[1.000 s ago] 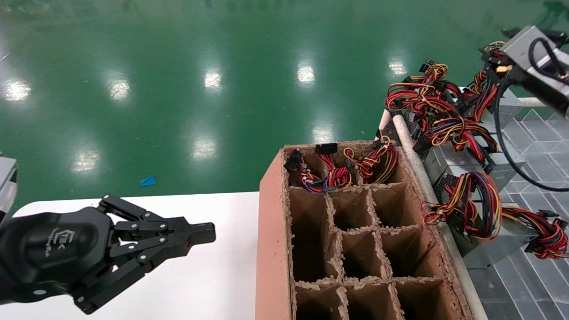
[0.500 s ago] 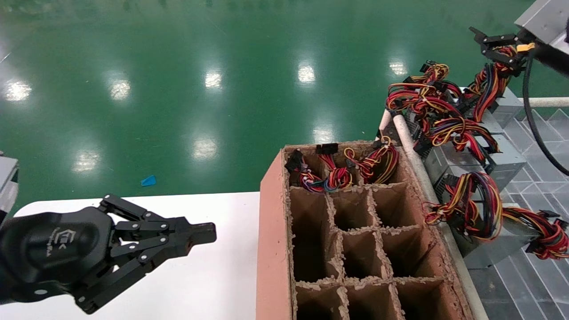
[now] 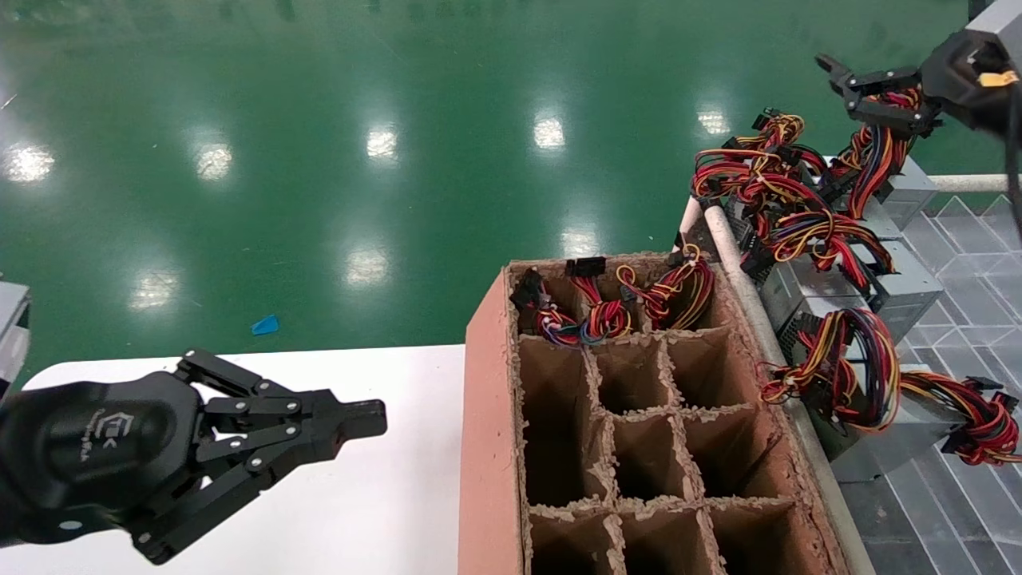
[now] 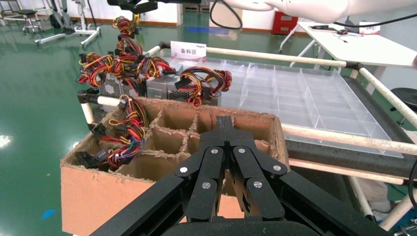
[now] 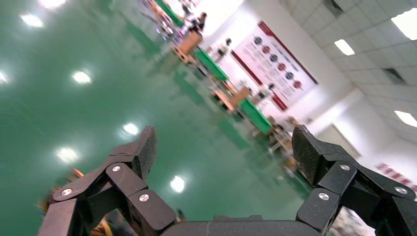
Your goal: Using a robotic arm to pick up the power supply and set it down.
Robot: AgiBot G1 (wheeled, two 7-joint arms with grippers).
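Note:
Several power supplies lie on the rack at the right: grey metal boxes (image 3: 808,294) under tangled red, yellow and orange wire bundles (image 3: 786,204). In the left wrist view they (image 4: 160,87) sit beyond the cardboard box. My right gripper (image 3: 840,83) hangs above the far end of that pile, open, with nothing between its fingers. The right wrist view shows green floor and the far side of the hall past that open gripper (image 5: 225,150). At the lower left my left gripper (image 3: 369,415) hovers over the white table, shut and empty, its tip (image 4: 224,124) pointing at the box.
A brown cardboard divider box (image 3: 487,447) stands in the middle; its far row of cells holds wire bundles (image 3: 615,315). White table (image 3: 383,511) at left, clear compartment tray (image 4: 305,93) and pipe rail (image 3: 738,271) at right. Green floor lies beyond.
The right arm has swung up and to the left in the head view. Its open gripper has come out from behind the wrist block, over the pile. The left arm has not moved.

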